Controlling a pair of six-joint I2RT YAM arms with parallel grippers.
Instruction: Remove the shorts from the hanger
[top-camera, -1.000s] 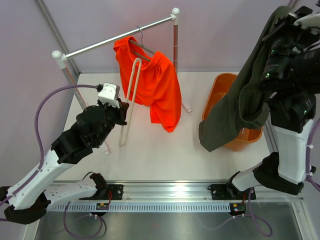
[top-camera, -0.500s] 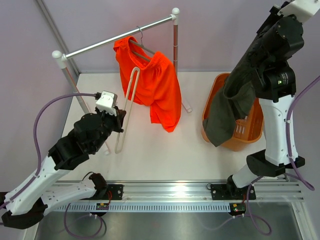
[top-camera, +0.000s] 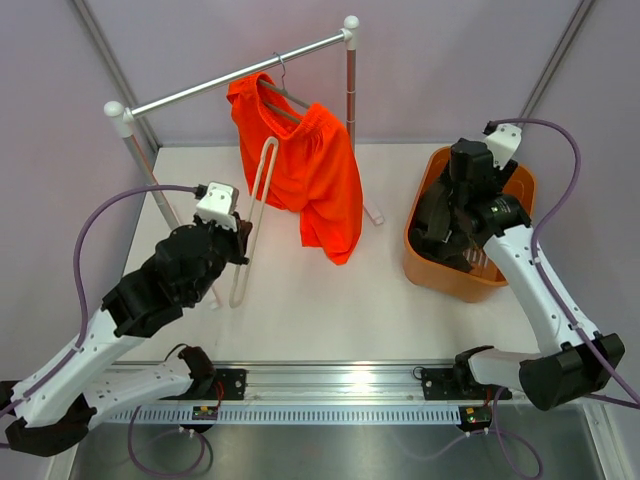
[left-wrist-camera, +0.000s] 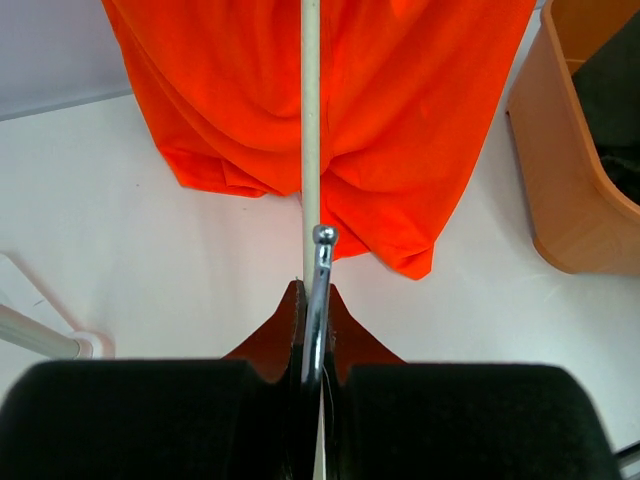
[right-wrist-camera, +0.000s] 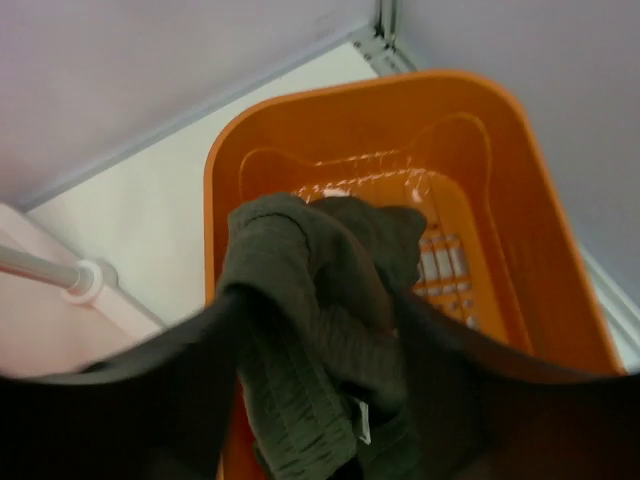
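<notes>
The orange shorts (top-camera: 320, 180) hang on the dark grey hanger (top-camera: 283, 98), hooked over the rail (top-camera: 220, 85). In the left wrist view the shorts (left-wrist-camera: 400, 120) fill the top. My left gripper (top-camera: 243, 235) is in front of them, to the left. It is shut (left-wrist-camera: 312, 300) on the metal hook of a pale cream hanger (top-camera: 262, 190), whose white bar (left-wrist-camera: 311, 100) stands in front of the shorts. My right gripper (top-camera: 445, 225) is above the orange basket (top-camera: 425, 270). Its jaws (right-wrist-camera: 320, 310) stand wide apart over a dark olive garment (right-wrist-camera: 300, 270) lying there.
The rack's right post (top-camera: 351, 100) stands behind the shorts, its left post (top-camera: 140, 160) near my left arm. The basket's wall (right-wrist-camera: 520, 180) is below my right gripper. A metal rail (top-camera: 330, 390) runs along the table's near edge.
My right arm has swung down from high up, carrying the olive garment into the basket, and its jaws have spread apart. My left arm with the cream hanger has barely moved.
</notes>
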